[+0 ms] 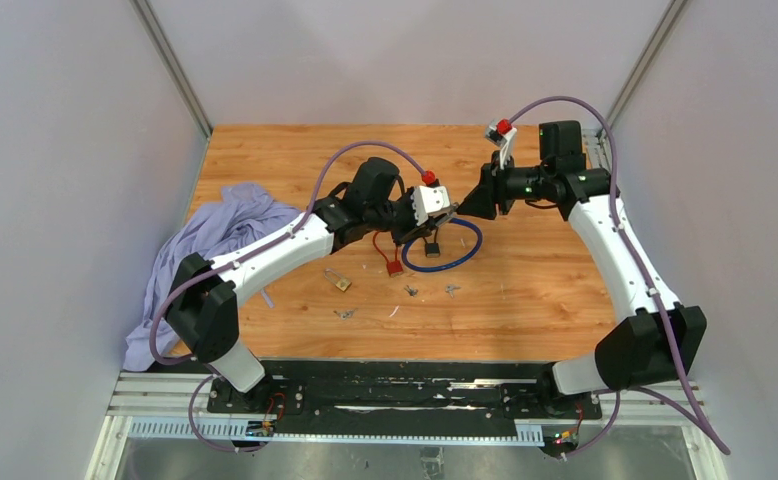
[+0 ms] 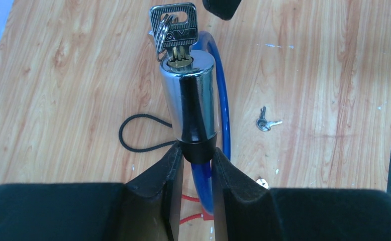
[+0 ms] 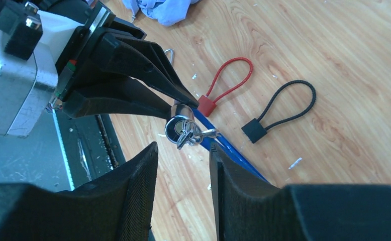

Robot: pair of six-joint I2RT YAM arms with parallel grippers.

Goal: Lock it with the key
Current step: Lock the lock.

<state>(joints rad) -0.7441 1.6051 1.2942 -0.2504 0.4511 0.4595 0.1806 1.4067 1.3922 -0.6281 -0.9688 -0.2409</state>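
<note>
Left wrist view: left gripper point(image 2: 193, 158) fingers, pinching black collar of cable lock point(image 2: 189, 98); chrome barrel held off tabletop point(image 2: 58, 100), keyway outward, presumably to present key point(image 2: 174, 27), seated in it, to other arm. Blue cable point(image 2: 224, 115) trailing behind.

Right wrist view: right gripper point(image 3: 183, 150) fingers, spread, flanking key bow, not touching; lined up, seemingly, for gripping and turning. Black loop lock point(image 3: 284, 108) on tabletop beyond.

Top external view: both grippers meeting mid-tabletop; red loop lock point(image 1: 393, 262), small padlock point(image 1: 340, 283), loose keys point(image 1: 452, 290), cloth point(image 1: 215, 240) lying apart. Containers: none visible.
</note>
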